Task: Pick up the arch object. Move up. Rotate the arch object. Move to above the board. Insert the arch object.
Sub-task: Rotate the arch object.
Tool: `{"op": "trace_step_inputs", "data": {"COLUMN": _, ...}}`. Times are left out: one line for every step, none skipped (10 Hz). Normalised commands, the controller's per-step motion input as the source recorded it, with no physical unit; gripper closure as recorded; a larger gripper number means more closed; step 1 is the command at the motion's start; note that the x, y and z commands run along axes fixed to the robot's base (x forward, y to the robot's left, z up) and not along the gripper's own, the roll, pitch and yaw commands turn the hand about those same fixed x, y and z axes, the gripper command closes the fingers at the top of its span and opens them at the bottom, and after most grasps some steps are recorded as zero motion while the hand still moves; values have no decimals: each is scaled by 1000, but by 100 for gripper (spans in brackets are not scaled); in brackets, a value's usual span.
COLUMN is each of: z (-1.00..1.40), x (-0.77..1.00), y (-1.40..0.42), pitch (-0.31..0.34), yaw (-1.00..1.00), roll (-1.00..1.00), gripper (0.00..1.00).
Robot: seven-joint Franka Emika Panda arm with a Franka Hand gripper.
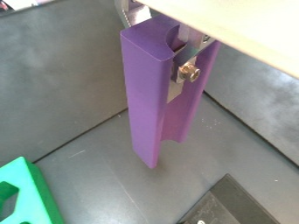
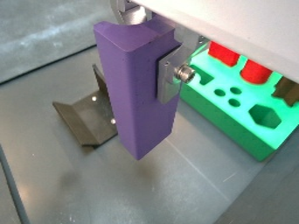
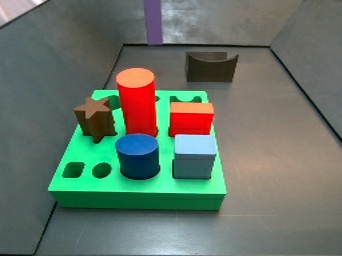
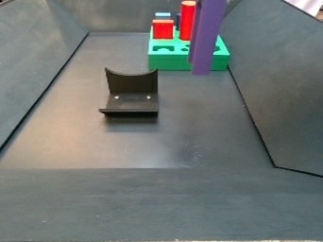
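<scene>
My gripper [image 1: 163, 59] is shut on the top of the arch object [image 1: 152, 96], a tall purple block that hangs upright, clear of the grey floor. One silver finger [image 1: 187, 72] with a screw presses its side; the other finger is hidden behind the block. Both wrist views show the grip [image 2: 142, 61]. In both side views only the block shows [image 3: 152, 20] [image 4: 207, 36], entering from above; the gripper itself is out of frame. The green board [image 3: 94, 185] lies on the floor off to one side of the block, also seen in a wrist view [image 2: 251, 109].
The board holds a red cylinder [image 3: 136, 100], a brown star [image 3: 92, 114], a red cube [image 3: 191, 118], a blue cylinder [image 3: 138, 156] and a light blue cube [image 3: 195, 157]. The dark fixture [image 4: 130, 93] stands on the floor near the hanging block. Grey walls enclose the floor.
</scene>
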Motion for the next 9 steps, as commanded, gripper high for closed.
{"op": "trace_step_inputs", "data": {"z": 512, "x": 56, "y": -87, "pitch": 73, "yaw": 20, "roll": 19, "gripper": 100}}
{"op": "trace_step_inputs", "data": {"z": 306, "x": 25, "y": -51, "pitch": 68, "yaw": 23, "roll": 24, "gripper": 100}}
{"op": "trace_step_inputs", "data": {"z": 0, "x": 19, "y": -31, "pitch": 189, "yaw": -320, "roll": -2, "gripper": 100}}
{"op": "trace_step_inputs", "data": {"z": -156, "x": 36, "y": -7, "pitch": 182, "yaw": -309, "roll": 3, "gripper": 100}}
{"op": "trace_step_inputs", "data": {"z": -137, "x": 40, "y": 9, "pitch": 170, "yaw": -264, "roll": 1, "gripper": 100}}
{"op": "trace_step_inputs", "data": {"z": 0, "x": 0, "y": 0, "pitch": 136, "yaw": -260, "roll": 1, "gripper": 100}}
{"op": "trace_step_inputs", "data": {"z": 37, "x": 3, "y": -1, "pitch": 117, "yaw": -204, "roll": 1, "gripper": 100}}
{"op": "trace_step_inputs", "data": {"z": -1000, "x": 0, "y": 0, "pitch": 111, "yaw": -129, "roll": -199, "gripper": 100}}
{"op": "trace_step_inputs", "data": {"z": -1000, "x": 22, "y": 3, "pitch": 70, "yaw": -82, "roll": -196, "gripper": 100}}
